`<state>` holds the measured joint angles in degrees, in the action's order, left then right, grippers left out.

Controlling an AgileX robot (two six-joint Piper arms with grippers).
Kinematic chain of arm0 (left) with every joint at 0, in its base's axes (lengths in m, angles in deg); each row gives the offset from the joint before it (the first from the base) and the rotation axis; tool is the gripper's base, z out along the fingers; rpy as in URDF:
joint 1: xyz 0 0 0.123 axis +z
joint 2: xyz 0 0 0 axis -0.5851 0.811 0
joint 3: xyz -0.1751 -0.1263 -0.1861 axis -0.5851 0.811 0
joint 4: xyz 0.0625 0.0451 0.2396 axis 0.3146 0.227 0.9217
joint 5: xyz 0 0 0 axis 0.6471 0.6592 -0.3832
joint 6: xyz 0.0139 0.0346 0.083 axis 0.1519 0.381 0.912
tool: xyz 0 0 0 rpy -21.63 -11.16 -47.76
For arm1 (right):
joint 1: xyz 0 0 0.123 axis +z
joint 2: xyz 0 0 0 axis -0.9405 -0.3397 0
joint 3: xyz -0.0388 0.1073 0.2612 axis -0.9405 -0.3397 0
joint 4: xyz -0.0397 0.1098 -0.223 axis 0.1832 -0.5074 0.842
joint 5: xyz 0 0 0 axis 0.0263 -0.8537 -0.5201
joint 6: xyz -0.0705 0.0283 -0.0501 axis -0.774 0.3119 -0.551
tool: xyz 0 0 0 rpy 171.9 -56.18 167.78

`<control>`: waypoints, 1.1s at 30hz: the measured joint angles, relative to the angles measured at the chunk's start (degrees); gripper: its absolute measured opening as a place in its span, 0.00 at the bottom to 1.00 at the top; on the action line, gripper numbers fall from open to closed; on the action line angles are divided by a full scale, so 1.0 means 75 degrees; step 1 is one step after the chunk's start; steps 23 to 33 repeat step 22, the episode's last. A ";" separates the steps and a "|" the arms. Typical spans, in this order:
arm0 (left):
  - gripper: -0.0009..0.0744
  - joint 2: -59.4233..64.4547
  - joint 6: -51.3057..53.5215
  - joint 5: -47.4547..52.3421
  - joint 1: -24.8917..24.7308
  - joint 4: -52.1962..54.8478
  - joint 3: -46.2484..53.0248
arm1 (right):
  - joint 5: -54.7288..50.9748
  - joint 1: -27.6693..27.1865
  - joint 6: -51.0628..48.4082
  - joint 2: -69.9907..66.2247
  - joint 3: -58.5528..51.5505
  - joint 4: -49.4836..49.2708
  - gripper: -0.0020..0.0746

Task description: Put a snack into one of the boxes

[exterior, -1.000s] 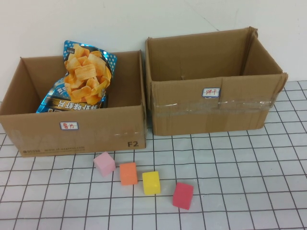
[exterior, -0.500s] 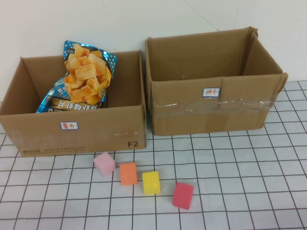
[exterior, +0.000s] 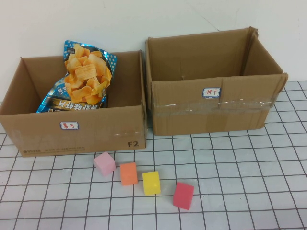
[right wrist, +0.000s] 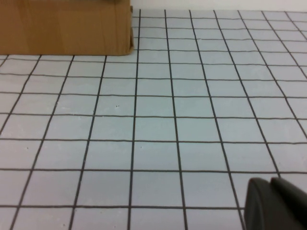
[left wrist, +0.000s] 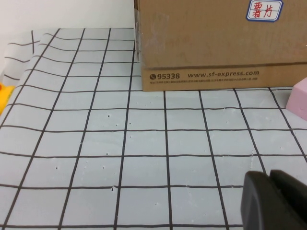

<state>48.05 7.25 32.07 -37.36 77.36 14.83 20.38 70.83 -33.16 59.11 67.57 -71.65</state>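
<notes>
A blue snack bag [exterior: 82, 79] printed with orange chips stands inside the left cardboard box [exterior: 76, 132]. The right cardboard box [exterior: 211, 108] holds nothing that shows. Neither arm shows in the high view. My left gripper [left wrist: 271, 199] is shut and empty, low over the gridded mat in front of the left box [left wrist: 206, 43]. My right gripper [right wrist: 273, 203] is shut and empty, low over the mat, with the right box's corner [right wrist: 67, 28] ahead of it.
Several foam cubes lie in a row in front of the boxes: pink [exterior: 104, 163], orange [exterior: 128, 173], yellow [exterior: 151, 182], red [exterior: 183, 195]. The pink cube [left wrist: 298, 98] shows beside the left box. A white wall stands behind the boxes.
</notes>
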 joint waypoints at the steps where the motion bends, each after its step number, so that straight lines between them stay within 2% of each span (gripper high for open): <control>1: 0.01 0.0000 0.0000 0.0000 0.0000 0.0000 0.0000 | 0.0000 0.0000 0.0000 0.0000 0.0000 -0.0046 0.03; 33: 0.01 0.0000 0.0000 0.0000 0.0000 0.0000 0.0000 | -0.0040 0.0000 0.0000 0.0000 0.0000 -0.0104 0.03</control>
